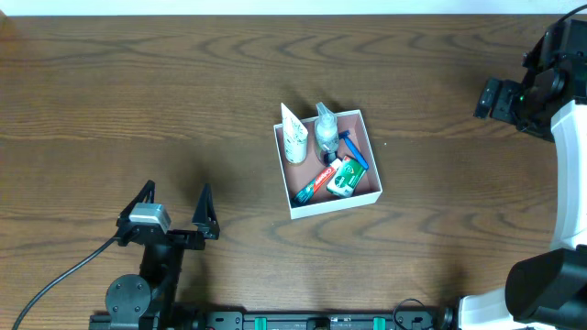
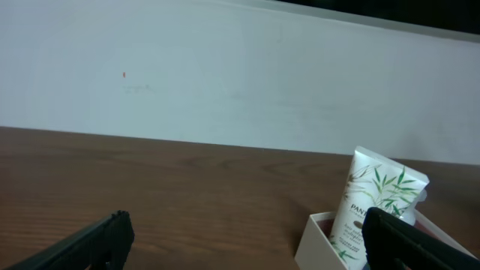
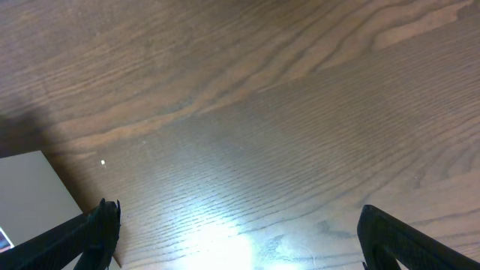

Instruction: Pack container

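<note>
The container [image 1: 336, 205] is a square white-walled box with a pinkish inside, at the table's middle. In it lie a white tube with a leaf print [image 1: 293, 139], a clear bottle [image 1: 326, 130], a blue razor [image 1: 354, 151], a toothpaste tube [image 1: 316, 183] and a green-and-white soap box [image 1: 344, 177]. My left gripper [image 1: 174, 206] is open and empty at the near left, well apart from the box. In the left wrist view its jaws [image 2: 247, 232] face the box wall [image 2: 315, 244] and the tube [image 2: 375, 199]. My right gripper [image 1: 489, 98] is open and empty at the far right; the right wrist view shows its jaws [image 3: 240, 225] over bare wood, a white box wall [image 3: 30, 195] at left.
The wooden table [image 1: 138, 92] stretches wide to the left of the box and behind it. A pale wall [image 2: 225, 67] stands beyond the far edge. The right arm's white body [image 1: 569, 165] runs along the right edge. A black cable [image 1: 55, 275] trails from the left arm.
</note>
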Action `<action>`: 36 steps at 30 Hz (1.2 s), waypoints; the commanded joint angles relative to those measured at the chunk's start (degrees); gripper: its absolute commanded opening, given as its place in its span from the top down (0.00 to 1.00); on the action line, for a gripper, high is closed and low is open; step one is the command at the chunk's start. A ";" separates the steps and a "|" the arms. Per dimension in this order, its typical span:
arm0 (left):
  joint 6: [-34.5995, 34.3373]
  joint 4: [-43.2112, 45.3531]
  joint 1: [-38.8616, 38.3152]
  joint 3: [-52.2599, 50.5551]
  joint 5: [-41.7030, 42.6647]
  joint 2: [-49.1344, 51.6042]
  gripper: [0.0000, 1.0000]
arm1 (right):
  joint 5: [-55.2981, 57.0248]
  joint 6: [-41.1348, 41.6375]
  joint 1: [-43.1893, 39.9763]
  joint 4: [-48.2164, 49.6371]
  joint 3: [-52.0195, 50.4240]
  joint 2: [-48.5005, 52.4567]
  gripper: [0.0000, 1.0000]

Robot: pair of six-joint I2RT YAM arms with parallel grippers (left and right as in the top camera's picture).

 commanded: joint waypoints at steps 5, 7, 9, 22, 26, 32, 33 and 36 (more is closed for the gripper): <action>5.49 3.45 -0.11 -4.72 0.57 -0.48 0.02 | 0.02 0.24 -0.20 0.00 0.04 -0.37 0.01; 5.46 7.02 -0.11 -7.04 0.57 -0.48 0.02 | 0.04 0.24 -0.20 -0.02 0.07 -0.37 0.01; 5.46 11.87 -0.11 -10.01 0.57 -0.48 0.02 | 0.02 0.24 -0.20 0.00 0.04 -0.37 0.01; 5.44 16.02 1.92 -16.04 0.50 -0.48 0.02 | 0.02 0.24 -0.20 -0.02 0.04 -0.37 0.01; 5.44 6.73 2.47 -16.04 0.37 -0.48 0.02 | 0.02 0.24 -0.20 -0.02 0.04 -0.37 0.01; 5.44 6.62 2.47 -16.04 0.39 -0.48 0.02 | 0.02 0.24 -0.20 -0.02 0.04 -0.37 0.01; 5.44 6.64 2.47 -16.04 0.37 -0.46 0.02 | 0.04 0.24 -0.20 0.00 0.04 -0.37 0.01; 5.44 6.64 2.47 -16.04 0.39 -0.35 0.02 | 0.02 0.24 -0.20 0.00 0.04 -0.37 0.01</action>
